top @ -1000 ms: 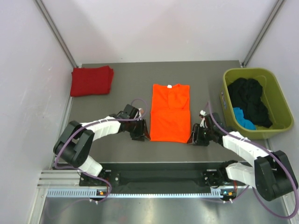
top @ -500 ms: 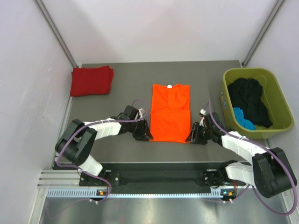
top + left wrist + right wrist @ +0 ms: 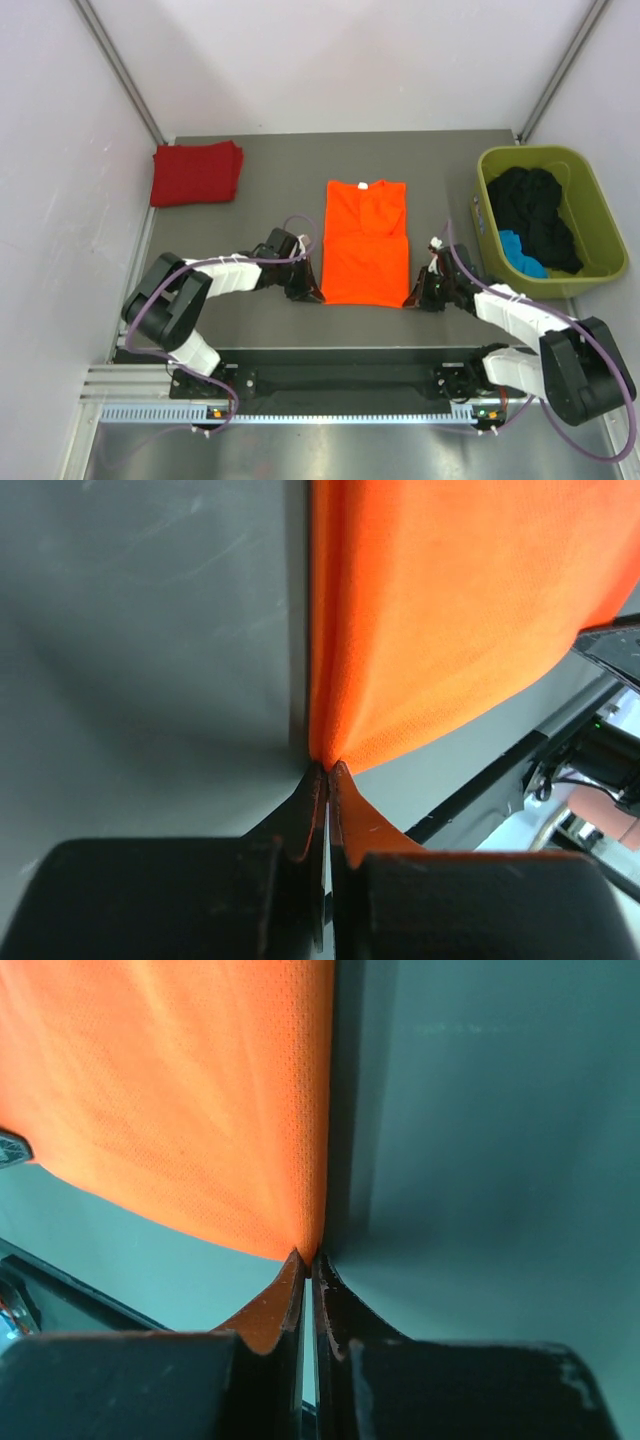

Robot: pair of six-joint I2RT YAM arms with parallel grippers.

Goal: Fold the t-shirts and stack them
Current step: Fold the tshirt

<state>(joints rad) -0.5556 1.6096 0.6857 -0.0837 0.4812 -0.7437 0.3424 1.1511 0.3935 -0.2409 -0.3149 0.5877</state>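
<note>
Pinching the near corners of the orange t-shirt (image 3: pixel 365 240), the left hand (image 3: pixel 312 293) and right hand (image 3: pixel 412 298) clamp tight on its fabric; it lies flat mid-tabletop (image 3: pixel 260 220). The next move likely calls for lifting both corners evenly and folding the hem toward the collar.

orange t-shirt (image 3: pixel 440 610) cut off at 12 o'clock in both wrist views, blue cloth (image 3: pixel 521 256) half buried under black clothes (image 3: pixel 540 215)

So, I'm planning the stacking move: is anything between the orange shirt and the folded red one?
Nothing visible does: only bare table lies between the orange t-shirt and the folded dark red t-shirt at the far left.
</note>
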